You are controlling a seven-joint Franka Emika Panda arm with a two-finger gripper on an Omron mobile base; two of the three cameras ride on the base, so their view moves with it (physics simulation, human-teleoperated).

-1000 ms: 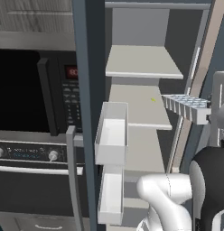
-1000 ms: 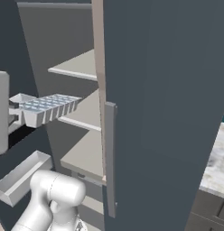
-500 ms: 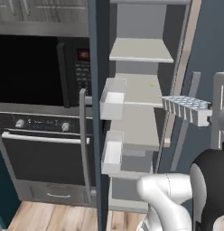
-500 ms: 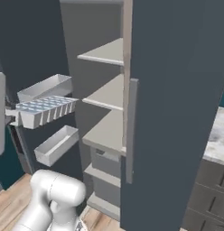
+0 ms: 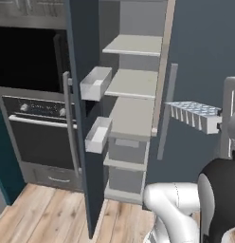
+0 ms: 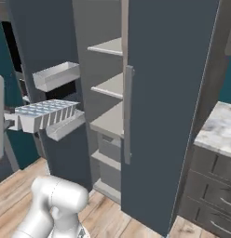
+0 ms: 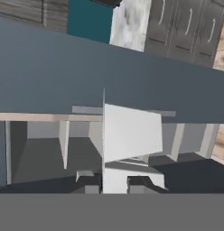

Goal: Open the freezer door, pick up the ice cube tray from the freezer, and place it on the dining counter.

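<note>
left base view: claw (image 7: 114, 184) clamped on pale, cell-gridded ice cube tray (image 5: 191, 113).

slate-blue freezer door (image 5: 84, 118), pale blue-white ice cube tray (image 5: 193, 114), beige-grey shelves (image 5: 131, 116)

The arm (image 5: 174, 209) was glossy white, built of rounded, tube-like segments that bent through a smooth elbow, with a large black joint section set against the white shell at its lower end. In the right base view the same arm (image 6: 54, 207) showed as a fat white cylinder with a domed cap. The fingers (image 7: 91, 182) were small, dark grey and blocky.
</note>
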